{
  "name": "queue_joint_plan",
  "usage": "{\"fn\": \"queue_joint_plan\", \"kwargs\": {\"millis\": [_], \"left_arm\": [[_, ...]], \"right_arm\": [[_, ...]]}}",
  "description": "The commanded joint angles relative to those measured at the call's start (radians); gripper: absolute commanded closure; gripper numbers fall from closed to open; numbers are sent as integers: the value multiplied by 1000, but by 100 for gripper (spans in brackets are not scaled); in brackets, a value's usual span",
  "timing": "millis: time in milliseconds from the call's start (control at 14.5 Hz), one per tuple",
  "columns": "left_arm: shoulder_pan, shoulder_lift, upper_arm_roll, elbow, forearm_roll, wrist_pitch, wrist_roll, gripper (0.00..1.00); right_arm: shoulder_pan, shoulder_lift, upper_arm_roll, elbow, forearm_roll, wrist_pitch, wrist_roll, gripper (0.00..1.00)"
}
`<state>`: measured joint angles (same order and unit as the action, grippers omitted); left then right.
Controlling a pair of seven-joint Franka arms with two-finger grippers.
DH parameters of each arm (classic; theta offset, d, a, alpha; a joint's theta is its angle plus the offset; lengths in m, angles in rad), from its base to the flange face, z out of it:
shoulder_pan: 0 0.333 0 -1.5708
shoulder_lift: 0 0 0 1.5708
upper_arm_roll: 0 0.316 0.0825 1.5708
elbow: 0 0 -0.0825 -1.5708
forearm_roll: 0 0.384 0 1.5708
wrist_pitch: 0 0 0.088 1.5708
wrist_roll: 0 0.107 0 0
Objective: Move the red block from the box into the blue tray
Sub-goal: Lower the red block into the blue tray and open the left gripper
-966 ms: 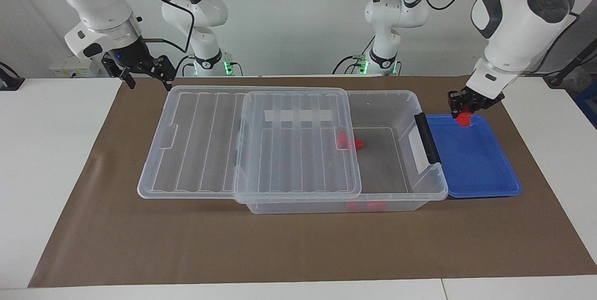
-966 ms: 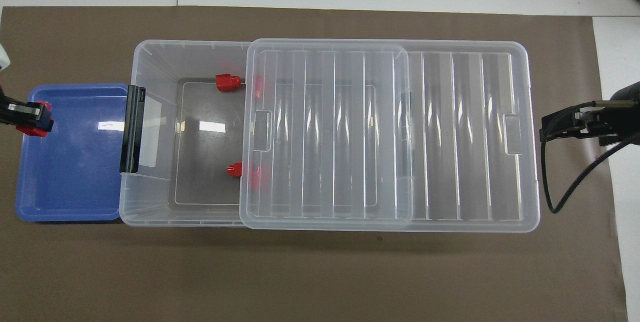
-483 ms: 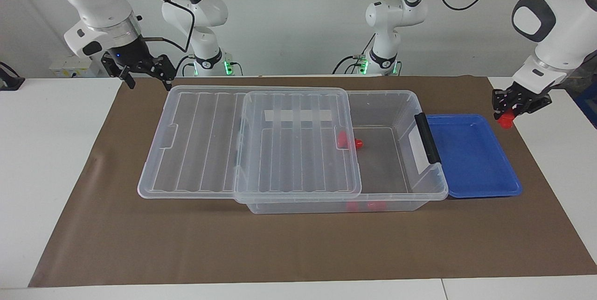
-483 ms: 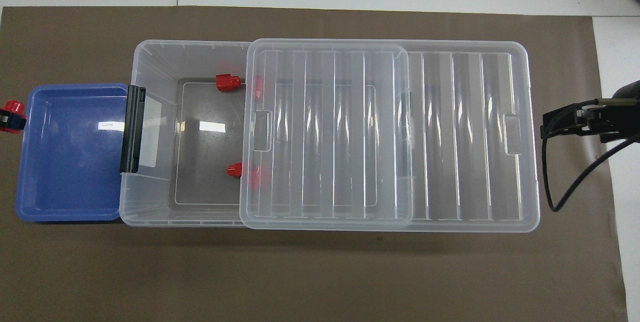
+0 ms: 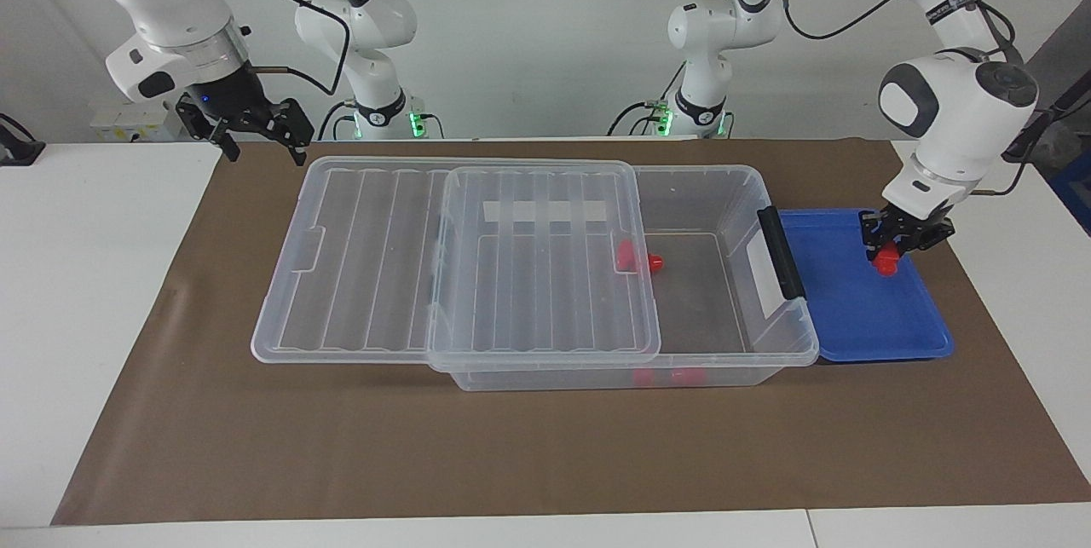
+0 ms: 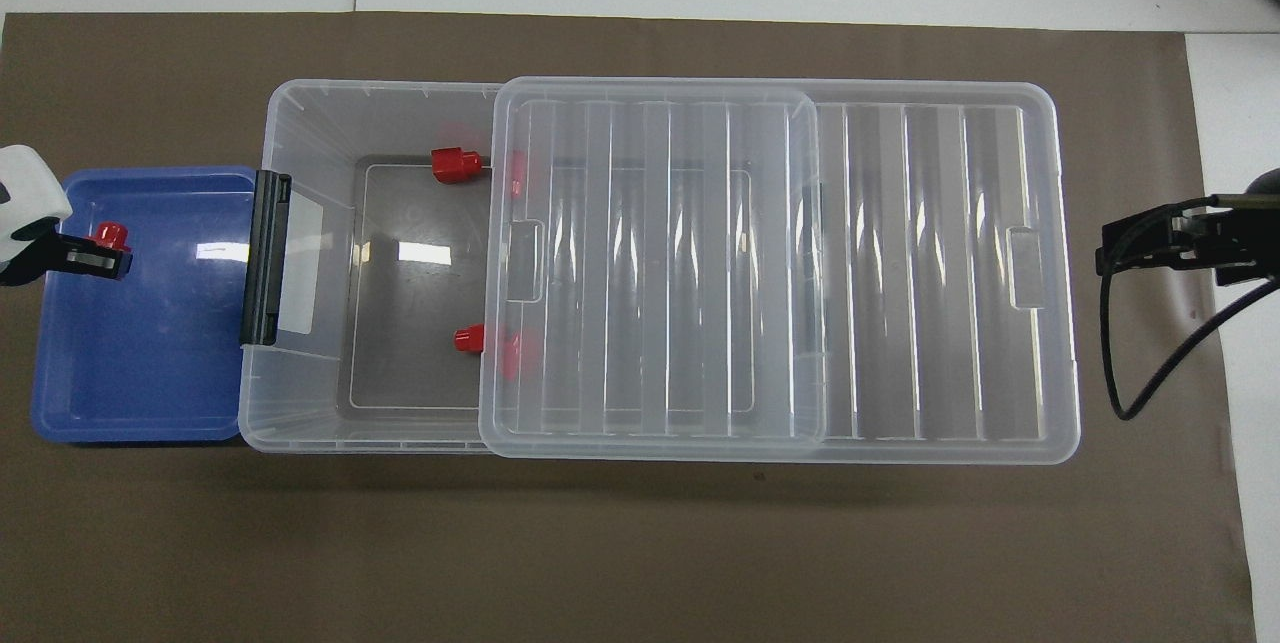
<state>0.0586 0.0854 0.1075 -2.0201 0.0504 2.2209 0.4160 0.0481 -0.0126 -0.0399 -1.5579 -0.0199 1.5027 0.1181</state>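
Brown mat (image 5: 256, 446); left claw (image 5: 891, 254) grips red block (image 5: 888, 261).

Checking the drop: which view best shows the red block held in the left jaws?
Facing view: the red block shows clearly in the left gripper, low over the blue tray. Overhead shows the block half covered by the gripper, height unreadable.

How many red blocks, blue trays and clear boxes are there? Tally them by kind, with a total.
Red blocks: 3, the first held in the left tool, the other two in the box
Blue tray: 1
Clear box: 1
Total: 5
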Motion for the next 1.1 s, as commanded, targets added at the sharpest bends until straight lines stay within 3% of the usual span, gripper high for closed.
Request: {"fn": "queue_joint_plan", "kwargs": {"millis": [0, 69, 138, 276, 483, 828, 1034], "left_arm": [[-3, -21, -2, -103, -12, 111, -34, 100], [-3, -9, -2, -124, -12, 147, -60, 100], [-3, 6, -2, -143, -12, 181, -72, 100], [-5, 33, -3, -169, -52, 236, -83, 100], [-19, 54, -3, -186, -142, 264, -83, 100], [-25, 54, -3, -215, -144, 299, -112, 100], [-28, 60, -3, -216, -144, 306, -112, 100]], "right_arm": [[0, -18, -8, -27, 2, 14, 11, 0], [-2, -17, -8, -28, 2, 19, 11, 0], [-4, -15, -8, -31, 2, 27, 12, 8], [-5, -17, -8, -54, 2, 54, 9, 97], [-7, -35, -9, -129, 2, 161, -8, 100], [-48, -43, -9, -287, 2, 399, -5, 100], [-71, -26, -9, -336, 2, 470, -5, 100]]}}
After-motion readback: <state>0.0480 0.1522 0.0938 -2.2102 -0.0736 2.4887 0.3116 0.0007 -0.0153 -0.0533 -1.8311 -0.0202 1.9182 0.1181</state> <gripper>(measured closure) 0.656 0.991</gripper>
